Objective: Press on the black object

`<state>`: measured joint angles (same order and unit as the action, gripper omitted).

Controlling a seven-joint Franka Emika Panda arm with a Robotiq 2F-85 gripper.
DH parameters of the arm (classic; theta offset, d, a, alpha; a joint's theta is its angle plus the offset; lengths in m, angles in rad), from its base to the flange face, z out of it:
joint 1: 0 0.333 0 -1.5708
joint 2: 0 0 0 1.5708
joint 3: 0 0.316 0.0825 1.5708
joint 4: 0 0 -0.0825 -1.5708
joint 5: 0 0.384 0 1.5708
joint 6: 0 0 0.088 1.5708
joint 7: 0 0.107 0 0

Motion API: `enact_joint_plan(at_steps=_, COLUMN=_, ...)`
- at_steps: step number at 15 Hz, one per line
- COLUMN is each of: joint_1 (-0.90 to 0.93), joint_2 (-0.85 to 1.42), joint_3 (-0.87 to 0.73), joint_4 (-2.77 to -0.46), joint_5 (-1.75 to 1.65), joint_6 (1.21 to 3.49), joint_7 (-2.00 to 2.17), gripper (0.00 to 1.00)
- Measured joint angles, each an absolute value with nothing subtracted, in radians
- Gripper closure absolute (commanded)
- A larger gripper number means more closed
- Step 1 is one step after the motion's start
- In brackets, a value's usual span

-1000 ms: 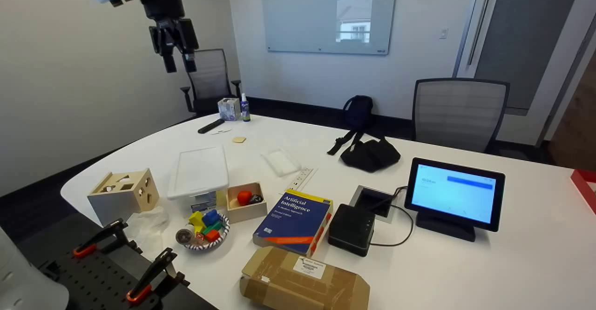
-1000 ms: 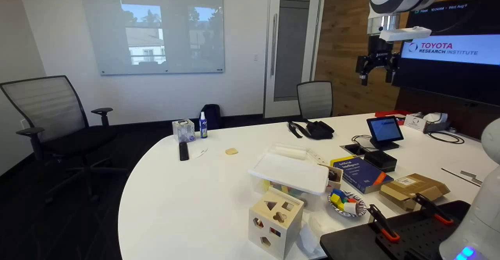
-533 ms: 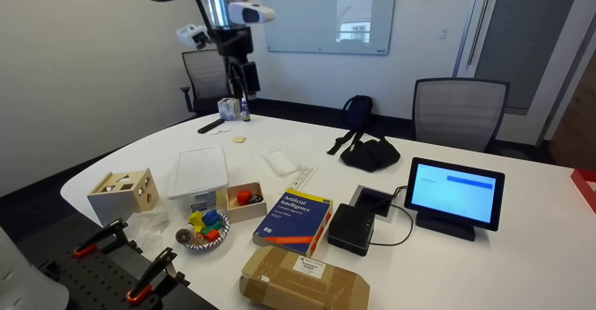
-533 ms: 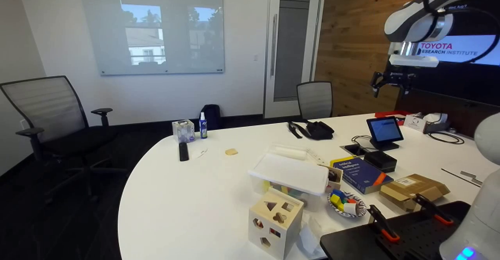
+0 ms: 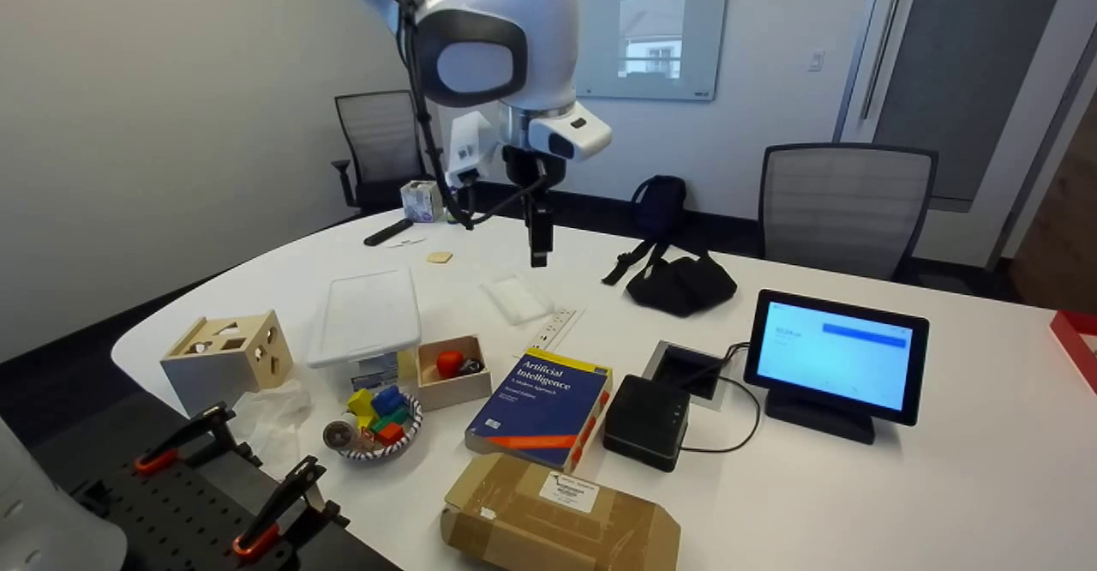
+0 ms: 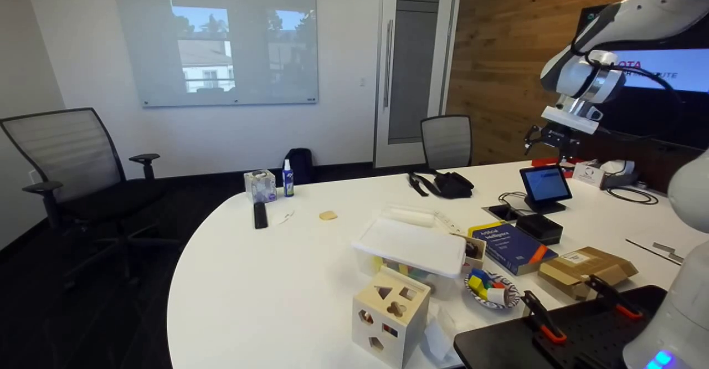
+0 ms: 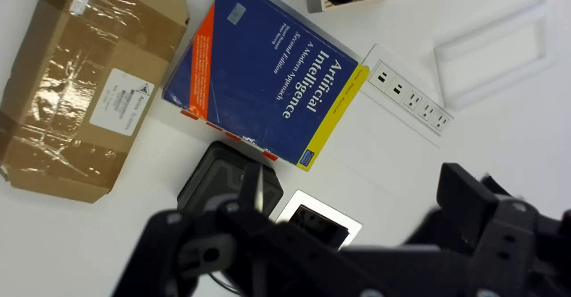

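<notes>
In an exterior view, squarish black plastic box (image 5: 647, 423) just beside a thick blue book (image 5: 542, 408) on the white tabletop (image 5: 986, 485), in an exterior view, black two-fingered claw (image 6: 545, 157) higher than the book, in the wrist view, claw spread wide, gripping nothing

Wrist view: gripper (image 7: 352, 172) blurred, hiding part of the black box (image 7: 218, 179); carton (image 7: 89, 92) cut off at top and left. In an exterior view, the arm (image 6: 651, 20) partly hides the wall screen (image 6: 681, 61).
</notes>
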<state>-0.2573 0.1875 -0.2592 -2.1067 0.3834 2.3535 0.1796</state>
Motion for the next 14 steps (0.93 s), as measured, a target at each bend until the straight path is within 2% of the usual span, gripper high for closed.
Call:
enact_joint_plan(at_steps=6, joint_1=-0.322, joint_2=0.424, joint_3=-0.260, joint_4=-1.880, joint_5=0.442, joint_6=2.349, joint_7=0.270, gripper=0.00)
enact_joint_plan(at_steps=14, joint_1=-0.390, joint_2=0.633, joint_3=-0.260, joint_4=-1.686, joint_5=0.442, joint_6=2.350, joint_7=0.386, gripper=0.00)
